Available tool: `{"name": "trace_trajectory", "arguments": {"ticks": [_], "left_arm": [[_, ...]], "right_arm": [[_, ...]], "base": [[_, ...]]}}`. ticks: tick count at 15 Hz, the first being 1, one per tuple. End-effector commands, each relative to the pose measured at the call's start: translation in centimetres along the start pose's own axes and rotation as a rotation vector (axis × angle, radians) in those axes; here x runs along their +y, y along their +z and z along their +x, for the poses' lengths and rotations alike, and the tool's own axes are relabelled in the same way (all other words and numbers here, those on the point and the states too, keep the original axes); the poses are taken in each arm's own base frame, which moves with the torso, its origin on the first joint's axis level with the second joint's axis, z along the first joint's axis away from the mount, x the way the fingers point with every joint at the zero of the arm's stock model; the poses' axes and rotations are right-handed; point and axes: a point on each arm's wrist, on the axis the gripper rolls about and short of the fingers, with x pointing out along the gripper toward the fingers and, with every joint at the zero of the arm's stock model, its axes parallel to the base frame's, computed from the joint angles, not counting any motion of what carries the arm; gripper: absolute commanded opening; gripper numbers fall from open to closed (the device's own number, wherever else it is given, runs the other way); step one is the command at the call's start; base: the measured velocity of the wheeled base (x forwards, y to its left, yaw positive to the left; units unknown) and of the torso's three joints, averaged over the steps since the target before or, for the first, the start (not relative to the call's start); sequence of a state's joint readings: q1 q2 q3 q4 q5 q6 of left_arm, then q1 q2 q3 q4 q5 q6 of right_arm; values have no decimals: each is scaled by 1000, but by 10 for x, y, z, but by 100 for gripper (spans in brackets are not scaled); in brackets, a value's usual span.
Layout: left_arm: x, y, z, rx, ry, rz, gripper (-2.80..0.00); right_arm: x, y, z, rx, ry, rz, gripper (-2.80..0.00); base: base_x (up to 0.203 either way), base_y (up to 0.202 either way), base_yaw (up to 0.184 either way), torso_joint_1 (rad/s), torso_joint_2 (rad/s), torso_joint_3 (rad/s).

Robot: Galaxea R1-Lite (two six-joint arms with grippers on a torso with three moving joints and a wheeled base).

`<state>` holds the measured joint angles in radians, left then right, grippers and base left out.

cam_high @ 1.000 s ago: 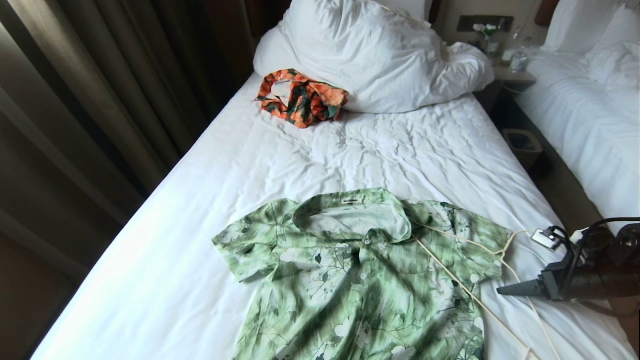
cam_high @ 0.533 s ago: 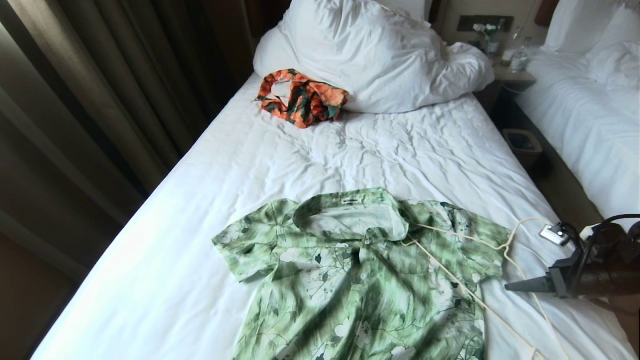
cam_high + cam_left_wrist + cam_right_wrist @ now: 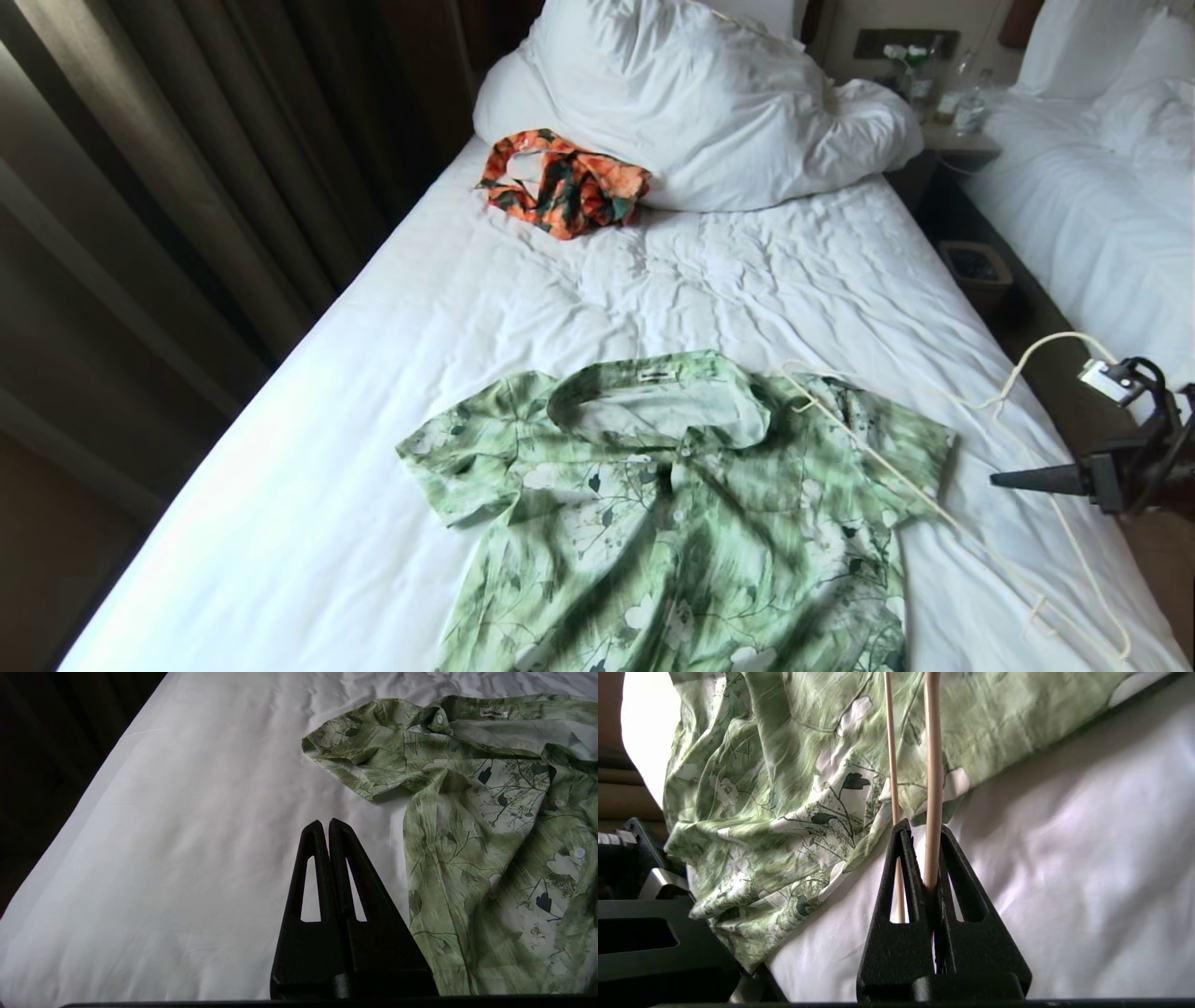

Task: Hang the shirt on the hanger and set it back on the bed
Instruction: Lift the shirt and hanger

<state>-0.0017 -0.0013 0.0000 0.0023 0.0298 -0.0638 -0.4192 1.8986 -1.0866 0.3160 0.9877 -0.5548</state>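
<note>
The green floral shirt (image 3: 691,523) lies flat, collar toward the pillow, on the white bed (image 3: 653,280). The thin cream hanger (image 3: 1022,359) slants across the shirt's sleeve on the right, its hook raised over the bed's right edge. My right gripper (image 3: 997,480) hovers there, level above the sheet. The right wrist view shows this gripper (image 3: 922,828) shut on one hanger (image 3: 933,765) rod, a second rod passing behind the shirt (image 3: 784,788) side finger. My left gripper (image 3: 325,822) is shut and empty above bare sheet (image 3: 187,812), beside the shirt (image 3: 490,826).
An orange-and-green garment (image 3: 565,182) lies against the bulky white duvet (image 3: 691,93) at the head. Dark curtains (image 3: 187,187) line the left side. To the right are a bin (image 3: 976,271), a nightstand (image 3: 952,140) and a second bed (image 3: 1102,215).
My right gripper has shut on the hanger and moved up and to the right with it. The hanger's hook has lifted and its far end has slid rightward off the collar.
</note>
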Motion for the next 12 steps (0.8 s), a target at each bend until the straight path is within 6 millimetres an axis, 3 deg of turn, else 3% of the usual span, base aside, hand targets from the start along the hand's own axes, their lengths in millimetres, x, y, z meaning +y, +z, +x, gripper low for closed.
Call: {"name": "trace_trajectory", "arguments": {"ticks": [1,4,7,10,12], "left_arm": [[0,0,0,1,1,-1,-280],[0,0,0,2,1,-1,-280],[0,-1,0,2,1,-1,-280],[0,0,0,2,1,-1,-280],[0,-1,0,2,1,-1,-280]], "right_arm": [[16,17,-24,-63,-47,-116,-280],[33,30,-29,-93,-35,-196,-280],[58,52,-11,-91,34,-336,-280],[71,83,6,-133,87,-478,-280],[73,83,7,-143,114,-481,-280]], "base": [[0,0,0,0,0,0],[0,0,0,0,0,0],[0,0,0,0,0,0],[0,0,0,0,0,0],[0,0,0,0,0,0]]}}
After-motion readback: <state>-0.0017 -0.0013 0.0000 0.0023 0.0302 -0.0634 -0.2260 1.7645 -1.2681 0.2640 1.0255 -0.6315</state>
